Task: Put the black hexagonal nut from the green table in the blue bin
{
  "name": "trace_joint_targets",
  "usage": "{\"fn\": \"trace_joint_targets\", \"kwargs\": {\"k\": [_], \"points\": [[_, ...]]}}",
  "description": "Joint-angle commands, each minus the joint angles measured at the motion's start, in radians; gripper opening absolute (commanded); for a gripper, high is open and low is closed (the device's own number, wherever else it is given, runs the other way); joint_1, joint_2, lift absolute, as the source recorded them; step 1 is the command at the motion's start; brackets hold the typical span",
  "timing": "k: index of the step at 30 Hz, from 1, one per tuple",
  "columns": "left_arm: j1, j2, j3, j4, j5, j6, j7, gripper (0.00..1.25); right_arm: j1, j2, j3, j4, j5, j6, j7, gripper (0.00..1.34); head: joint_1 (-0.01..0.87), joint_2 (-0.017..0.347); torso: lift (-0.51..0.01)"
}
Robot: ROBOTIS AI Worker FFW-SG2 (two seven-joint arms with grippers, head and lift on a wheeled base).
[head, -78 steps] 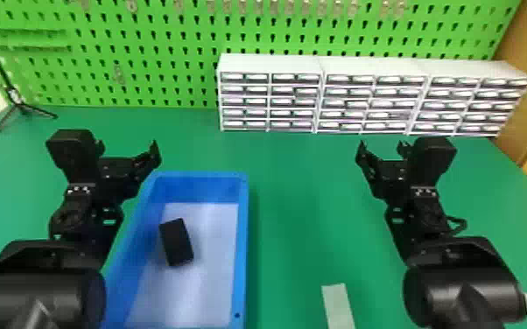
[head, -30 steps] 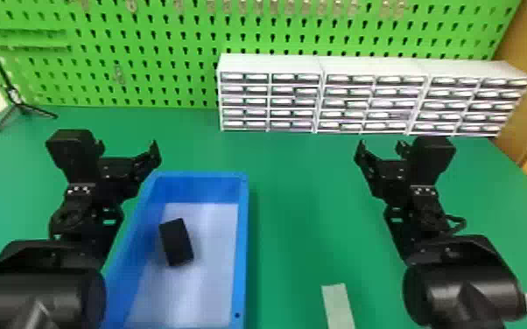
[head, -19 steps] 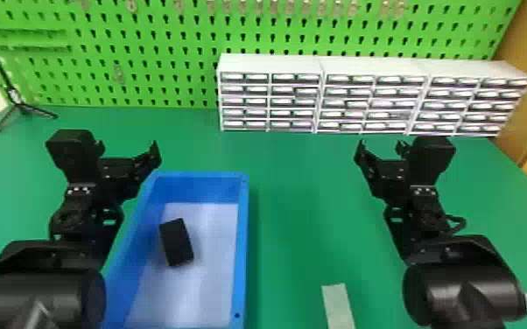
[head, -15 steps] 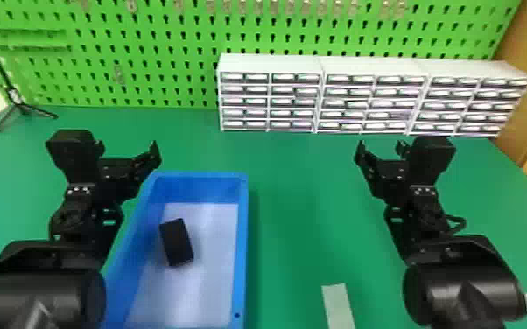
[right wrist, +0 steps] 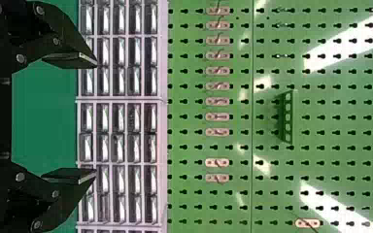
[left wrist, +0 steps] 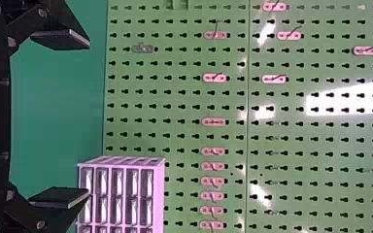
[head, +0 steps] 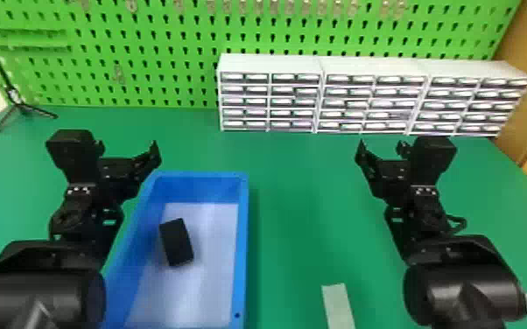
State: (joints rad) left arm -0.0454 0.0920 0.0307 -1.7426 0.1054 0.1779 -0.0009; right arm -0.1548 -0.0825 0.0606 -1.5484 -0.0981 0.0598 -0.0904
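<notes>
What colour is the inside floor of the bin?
The bin floor is pale bluish white; it shows best in the head view.

Head cam: high up, looks fwd & down over green table (head: 293, 240) to far pegboard (head: 166, 57). L/R wrist cams: lower, closer, facing pegboard, turned sideways; all 3 share pegboard + drawer units (head: 271, 63).

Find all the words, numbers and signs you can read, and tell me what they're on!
There are none I can read.
Drawer cabinets: pale patches, too blurred to tell if they're writing.
Left arm, right arm: tiny white marks, too small.
Black block, blue bin: no writing visible.
</notes>
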Motion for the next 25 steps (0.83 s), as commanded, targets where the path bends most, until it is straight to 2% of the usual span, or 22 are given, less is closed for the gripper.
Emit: {"fn": "trace_joint_targets", "kwargs": {"k": [1,25], "points": [[-0.001,0.0,0.0,0.0,-0.001,0.0,0.001,1.05,0.0,0.001,-0.001,0.001,-0.002,0.0,0.0,0.87,0.686,0.028,-0.096],[-0.004,0.0,0.0,0.0,-0.001,0.0,0.001,1.05,0.0,0.0,-0.002,0.001,-0.003,0.0,0.0,0.87,0.686,0.028,-0.096]]}}
